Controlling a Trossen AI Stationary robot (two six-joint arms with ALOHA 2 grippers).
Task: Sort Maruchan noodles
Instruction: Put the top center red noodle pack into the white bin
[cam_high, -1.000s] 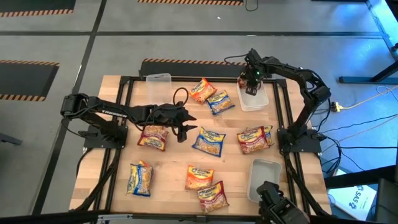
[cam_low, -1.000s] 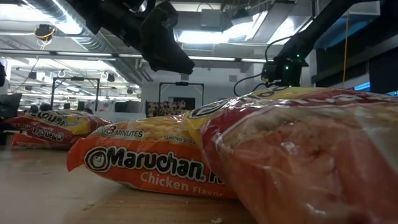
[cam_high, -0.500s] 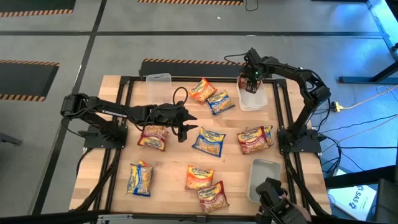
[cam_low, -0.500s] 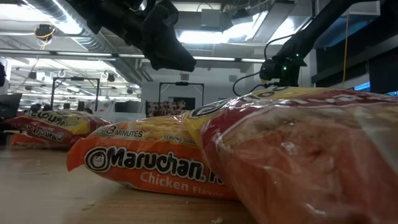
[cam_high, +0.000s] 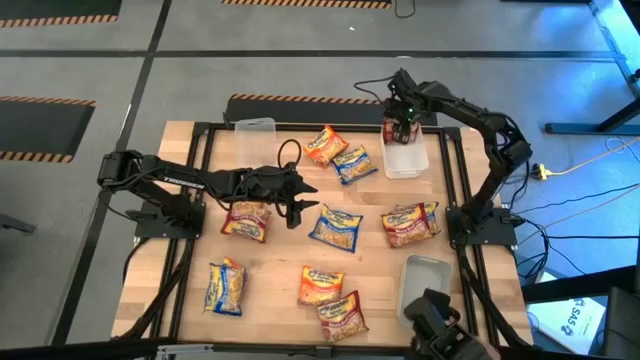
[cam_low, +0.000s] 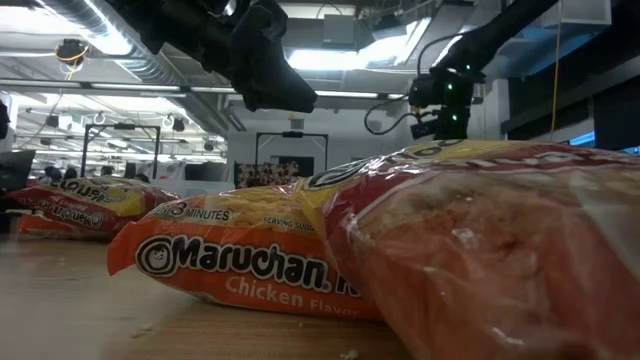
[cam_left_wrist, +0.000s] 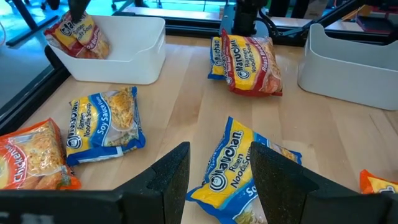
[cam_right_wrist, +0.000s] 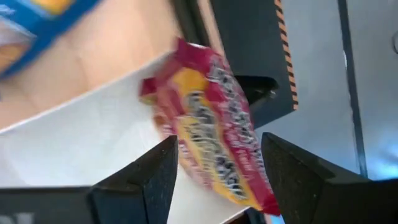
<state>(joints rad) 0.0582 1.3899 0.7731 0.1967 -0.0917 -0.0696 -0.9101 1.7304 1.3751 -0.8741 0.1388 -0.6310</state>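
Several Maruchan noodle packets lie flat on the wooden table: an orange one (cam_high: 325, 143), blue ones (cam_high: 352, 162) (cam_high: 336, 228), red ones (cam_high: 247, 218) (cam_high: 410, 222). One red packet (cam_left_wrist: 78, 34) (cam_right_wrist: 211, 124) leans against the inner wall of the white tub (cam_high: 405, 160) at the far right. My right gripper (cam_high: 403, 125) (cam_right_wrist: 217, 168) hangs open just above that tub, the packet beyond its fingers. My left gripper (cam_high: 298, 207) (cam_left_wrist: 221, 180) stands open above the table's middle, over the near blue packet (cam_left_wrist: 239, 174), clear of it.
More packets lie near the front edge: blue-yellow (cam_high: 225, 285), orange (cam_high: 320, 285), red (cam_high: 342, 315). A clear tub (cam_high: 255, 127) stands at the far edge and another tub (cam_high: 425, 280) at the near right. Black frame rails border the table.
My right gripper has risen above the white tub and tipped slightly, while the red packet stays in the tub. My left arm has kept still.
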